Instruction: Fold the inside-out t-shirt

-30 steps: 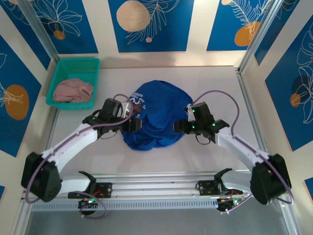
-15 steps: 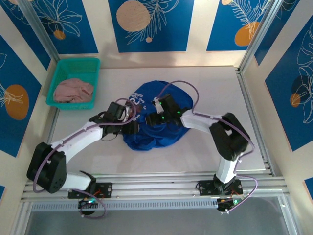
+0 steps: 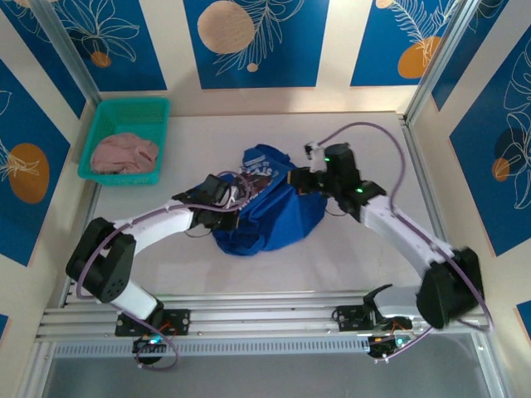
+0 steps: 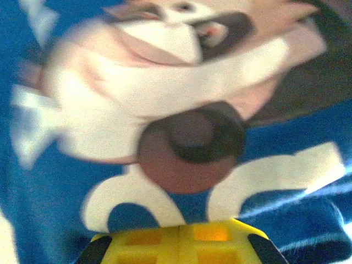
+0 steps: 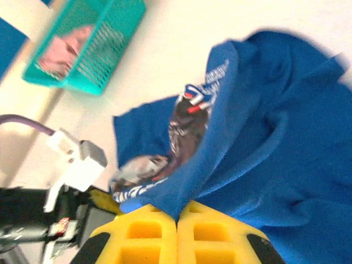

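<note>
The inside-out t-shirt (image 3: 274, 217) lies bunched in the middle of the tabletop (image 3: 332, 259). The right fingers (image 5: 177, 219) are pressed together and pinch its blue edge. The left fingers (image 4: 181, 236) are closed against its print; whether they hold cloth is unclear.

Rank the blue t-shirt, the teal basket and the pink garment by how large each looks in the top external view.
1. blue t-shirt: bunched up, slightly the largest.
2. teal basket: close behind; the margin is small.
3. pink garment: clearly the smallest, lying inside the basket.
</note>
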Motion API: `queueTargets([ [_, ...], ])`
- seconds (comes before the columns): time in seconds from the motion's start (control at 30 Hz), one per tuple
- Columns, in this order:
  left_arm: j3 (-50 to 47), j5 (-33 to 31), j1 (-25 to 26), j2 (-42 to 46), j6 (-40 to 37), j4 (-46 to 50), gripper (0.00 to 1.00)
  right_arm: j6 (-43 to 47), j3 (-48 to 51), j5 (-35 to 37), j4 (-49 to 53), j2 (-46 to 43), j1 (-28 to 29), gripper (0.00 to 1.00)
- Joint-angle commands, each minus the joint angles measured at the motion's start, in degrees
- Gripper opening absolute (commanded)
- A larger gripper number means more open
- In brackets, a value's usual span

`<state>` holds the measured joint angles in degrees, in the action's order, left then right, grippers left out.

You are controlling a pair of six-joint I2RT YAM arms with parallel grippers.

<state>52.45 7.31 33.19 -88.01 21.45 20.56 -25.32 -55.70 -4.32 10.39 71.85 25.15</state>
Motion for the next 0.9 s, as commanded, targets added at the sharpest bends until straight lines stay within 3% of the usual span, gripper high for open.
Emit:
queueTargets([
  [0.0, 3.8, -2.8, -0.2, 4.9, -4.8, 1.3, 0.0, -1.9, 2.1, -3.2, 7.9, -7.2, -2.1, 0.0],
  [0.17, 4.1, -1.1, -2.3, 15.0, -5.7, -0.1, 0.0, 2.2, 2.6, 1.0, 17.1, -14.7, -2.7, 0.0],
  [0.27, 4.1, 4.8, -4.1, 19.9, -5.6, -0.4, 0.0, 6.4, 4.2, 0.4, 19.2, -16.5, -2.6, 0.01],
  [0.4, 4.4, 12.2, -5.3, 25.1, -6.6, -0.8, 0.0, 8.5, 7.2, 6.2, 20.3, -16.9, -1.8, 0.05],
  [0.53, 5.7, 18.8, -5.5, 26.7, -6.6, -2.0, 0.0, 12.1, 9.1, 13.3, 17.5, -16.2, 3.4, 0.21],
  [0.7, 8.0, 20.5, -5.6, 26.6, -8.5, -0.4, 0.0, 20.7, 9.4, 19.8, 11.4, -15.0, 10.2, 0.45],
  [0.87, 8.8, 21.0, -5.6, 26.5, -9.0, 0.6, 0.0, 27.4, 8.7, 10.9, 3.9, -12.7, 13.3, 0.67],
])
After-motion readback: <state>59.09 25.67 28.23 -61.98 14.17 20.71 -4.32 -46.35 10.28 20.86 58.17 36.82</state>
